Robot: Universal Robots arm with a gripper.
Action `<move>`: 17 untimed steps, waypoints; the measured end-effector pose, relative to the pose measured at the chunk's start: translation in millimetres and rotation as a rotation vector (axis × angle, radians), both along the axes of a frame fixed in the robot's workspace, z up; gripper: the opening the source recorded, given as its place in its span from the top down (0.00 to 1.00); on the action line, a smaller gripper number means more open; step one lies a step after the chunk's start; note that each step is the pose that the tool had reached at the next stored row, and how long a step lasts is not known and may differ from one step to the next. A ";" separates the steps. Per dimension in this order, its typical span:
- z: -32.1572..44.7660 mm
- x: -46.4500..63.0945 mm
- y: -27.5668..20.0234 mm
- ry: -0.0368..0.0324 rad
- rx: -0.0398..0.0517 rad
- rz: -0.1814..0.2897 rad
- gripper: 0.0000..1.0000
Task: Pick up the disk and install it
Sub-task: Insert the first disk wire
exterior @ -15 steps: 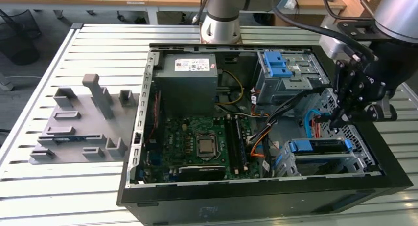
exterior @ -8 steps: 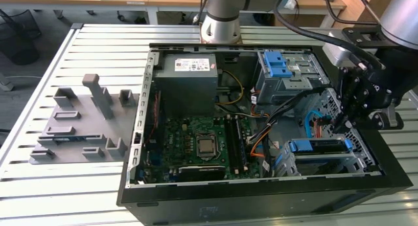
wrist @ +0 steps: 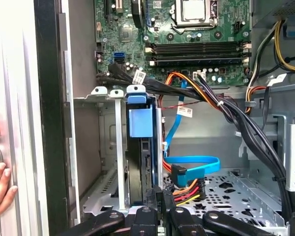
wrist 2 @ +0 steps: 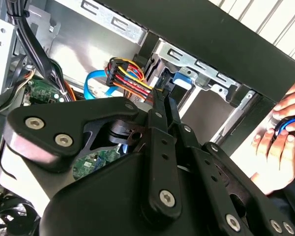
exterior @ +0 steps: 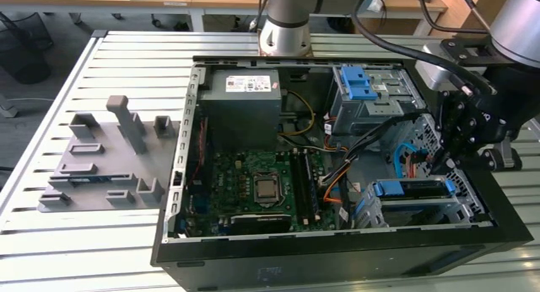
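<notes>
Sitting edge-up in the silver metal drive cage (exterior: 439,211) at the lower corner of the open black computer case (exterior: 337,260), the flat silver hard drive with its blue plastic bracket (wrist: 140,123) looks already slotted in, or nearly so; in the exterior view its blue bracket (exterior: 409,188) runs across the cage mouth. Its long axis appears to run down into the bay, its blue tab facing the green motherboard (exterior: 262,191). The black linkage gripper (wrist: 160,199) is drawn narrow, fingertips close together just at the drive's rear edge beside the red, yellow and black power connector (wrist: 187,189); whether they pinch anything I cannot tell. Done well, this step probably means pushing straight along the rails, without snagging the blue flat data cable (wrist: 194,164). A person's hand (wrist 2: 280,142) rests outside the case wall.
</notes>
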State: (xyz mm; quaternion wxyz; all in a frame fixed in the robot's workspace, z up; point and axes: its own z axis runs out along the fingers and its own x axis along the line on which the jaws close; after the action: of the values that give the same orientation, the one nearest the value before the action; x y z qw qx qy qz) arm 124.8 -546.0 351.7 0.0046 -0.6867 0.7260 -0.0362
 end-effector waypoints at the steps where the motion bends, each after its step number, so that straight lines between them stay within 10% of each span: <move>1: 0.0 -0.9 -0.4 -0.0014 0.0001 0.001 0.84; 17: -3.5 -5.1 -6.8 -0.0030 -0.0004 0.006 0.84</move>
State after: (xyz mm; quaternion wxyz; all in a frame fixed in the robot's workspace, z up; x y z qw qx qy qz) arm 119.7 -552.8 348.2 0.0056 -0.6889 0.7239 -0.0374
